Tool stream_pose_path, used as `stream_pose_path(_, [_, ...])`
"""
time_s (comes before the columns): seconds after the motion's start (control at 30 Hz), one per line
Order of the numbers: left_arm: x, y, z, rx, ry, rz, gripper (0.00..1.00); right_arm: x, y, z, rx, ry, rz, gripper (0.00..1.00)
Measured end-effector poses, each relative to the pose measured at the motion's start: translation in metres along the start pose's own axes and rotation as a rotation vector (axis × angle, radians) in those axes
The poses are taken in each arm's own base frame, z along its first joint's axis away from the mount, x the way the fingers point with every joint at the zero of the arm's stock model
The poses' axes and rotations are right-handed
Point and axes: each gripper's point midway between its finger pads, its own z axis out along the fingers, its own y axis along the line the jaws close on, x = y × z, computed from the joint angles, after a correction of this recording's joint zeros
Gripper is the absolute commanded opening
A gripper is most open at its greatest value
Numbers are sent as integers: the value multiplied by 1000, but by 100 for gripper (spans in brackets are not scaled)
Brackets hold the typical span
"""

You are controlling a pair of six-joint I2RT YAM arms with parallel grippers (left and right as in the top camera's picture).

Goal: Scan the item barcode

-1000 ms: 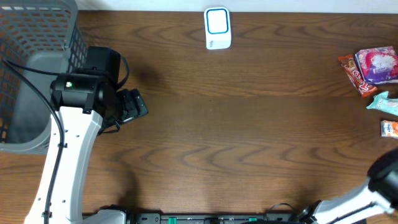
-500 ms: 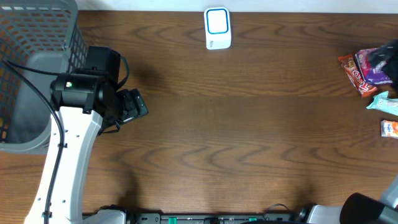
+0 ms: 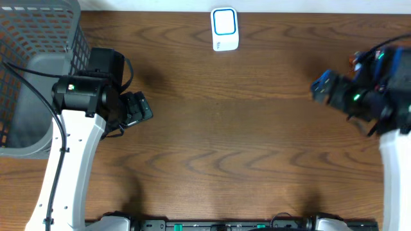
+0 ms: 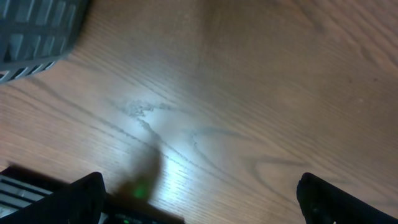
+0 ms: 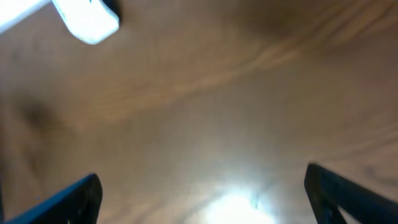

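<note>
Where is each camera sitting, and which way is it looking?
Overhead: above the table, looking straight down; shows left arm, right arm, basket, scanner.
Left wrist: on the left arm, facing down at wood and a basket corner; its open fingers show below.
Right wrist: on the right arm, facing blurred wood and a white thing, likely the scanner; its open fingers show below.
Shared: overhead and left wrist both see the basket.
</note>
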Motion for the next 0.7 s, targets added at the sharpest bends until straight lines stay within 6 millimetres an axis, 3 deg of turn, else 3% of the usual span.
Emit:
stream_pose_path(0.33, [0,0,0,1,-1,0,98,85,17,-2,-123,-92,-145,99])
stream_pose_path(0.53, [0,0,0,0,0,0,98,107,10,2,-124,-70,-127,99])
stream_pose_path(0.7, [0,0,0,0,0,0,98,110,8,6,-115,-49,-118,99])
